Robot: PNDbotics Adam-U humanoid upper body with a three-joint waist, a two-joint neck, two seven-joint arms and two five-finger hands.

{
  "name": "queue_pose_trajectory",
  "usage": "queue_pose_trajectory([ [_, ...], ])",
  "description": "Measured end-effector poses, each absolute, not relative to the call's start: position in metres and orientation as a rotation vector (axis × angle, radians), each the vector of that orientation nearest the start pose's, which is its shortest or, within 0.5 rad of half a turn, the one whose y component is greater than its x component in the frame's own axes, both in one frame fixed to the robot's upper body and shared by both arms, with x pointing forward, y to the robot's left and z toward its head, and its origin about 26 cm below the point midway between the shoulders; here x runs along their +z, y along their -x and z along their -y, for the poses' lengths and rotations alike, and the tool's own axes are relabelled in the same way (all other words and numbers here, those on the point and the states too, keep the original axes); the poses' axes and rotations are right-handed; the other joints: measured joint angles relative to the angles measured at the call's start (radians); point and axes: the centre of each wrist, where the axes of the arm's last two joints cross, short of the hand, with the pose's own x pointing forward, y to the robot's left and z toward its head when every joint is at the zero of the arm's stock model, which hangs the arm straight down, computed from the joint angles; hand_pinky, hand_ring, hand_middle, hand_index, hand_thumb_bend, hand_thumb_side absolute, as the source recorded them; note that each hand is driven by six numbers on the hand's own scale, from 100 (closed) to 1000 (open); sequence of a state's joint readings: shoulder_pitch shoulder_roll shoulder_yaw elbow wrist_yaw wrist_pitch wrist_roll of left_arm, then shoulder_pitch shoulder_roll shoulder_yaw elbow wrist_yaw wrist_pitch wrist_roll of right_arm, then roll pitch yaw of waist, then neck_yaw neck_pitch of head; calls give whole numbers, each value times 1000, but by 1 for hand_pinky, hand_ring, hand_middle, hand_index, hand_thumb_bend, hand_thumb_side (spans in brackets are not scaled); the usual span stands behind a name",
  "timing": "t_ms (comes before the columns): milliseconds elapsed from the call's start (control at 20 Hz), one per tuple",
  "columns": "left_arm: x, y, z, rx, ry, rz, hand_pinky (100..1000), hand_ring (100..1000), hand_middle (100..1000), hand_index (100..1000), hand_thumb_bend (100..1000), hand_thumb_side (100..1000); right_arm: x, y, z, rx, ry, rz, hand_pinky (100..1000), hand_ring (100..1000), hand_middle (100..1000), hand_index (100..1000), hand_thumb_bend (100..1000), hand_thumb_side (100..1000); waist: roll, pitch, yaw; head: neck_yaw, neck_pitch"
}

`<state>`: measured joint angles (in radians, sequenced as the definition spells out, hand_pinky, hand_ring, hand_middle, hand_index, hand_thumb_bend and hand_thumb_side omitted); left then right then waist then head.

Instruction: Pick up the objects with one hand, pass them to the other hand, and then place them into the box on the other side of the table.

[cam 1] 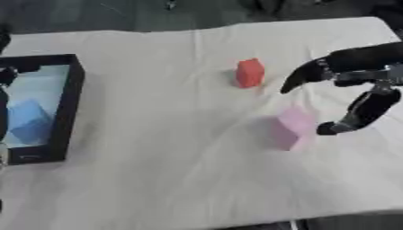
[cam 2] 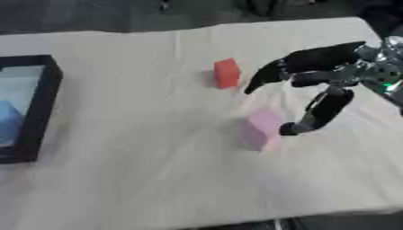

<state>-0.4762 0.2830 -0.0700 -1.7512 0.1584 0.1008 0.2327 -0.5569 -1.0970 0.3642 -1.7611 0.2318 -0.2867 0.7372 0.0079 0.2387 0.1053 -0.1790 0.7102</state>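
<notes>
My right hand is hovering wide open at the pink block's three o'clock. The red block is sitting at its eleven o'clock on the desk, the black box at nine.

We see a red block standing upright at the table's middle, a pink block nearer us, and a black box at left holding a blue block.
</notes>
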Motion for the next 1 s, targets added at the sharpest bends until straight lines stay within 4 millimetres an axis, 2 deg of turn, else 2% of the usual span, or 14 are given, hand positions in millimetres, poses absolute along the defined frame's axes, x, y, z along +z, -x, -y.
queue_pose_trajectory([
  [250, 193, -353, -229, -68, -62, 2099, 659, 1000, 861, 809, 376, 737, 256, -355, 335, 2085, 382, 1188, 927, 944, 858, 915, 444, 238, 0, 0, 3, -3, 8],
  [400, 193, -353, -229, -61, -66, 2095, 651, 1000, 860, 807, 375, 738, 252, -364, 338, 2071, 355, 1156, 927, 940, 860, 914, 462, 223, 0, 0, 4, -5, 9],
  [600, 193, -353, -229, -56, -70, 2091, 648, 1000, 859, 806, 375, 739, 248, -366, 338, 2069, 354, 1154, 929, 937, 867, 917, 506, 219, 0, 0, 4, -4, 9],
  [850, 193, -353, -229, -52, -73, 2087, 645, 1000, 858, 804, 376, 737, 248, -363, 333, 2128, 429, 1175, 928, 928, 871, 917, 639, 199, 0, 0, 4, 0, 9],
  [1000, 193, -353, -229, -51, -74, 2086, 643, 1000, 857, 803, 375, 739, 245, -361, 329, 2169, 505, 1183, 923, 921, 868, 913, 643, 200, 0, 0, 5, 1, 9],
])
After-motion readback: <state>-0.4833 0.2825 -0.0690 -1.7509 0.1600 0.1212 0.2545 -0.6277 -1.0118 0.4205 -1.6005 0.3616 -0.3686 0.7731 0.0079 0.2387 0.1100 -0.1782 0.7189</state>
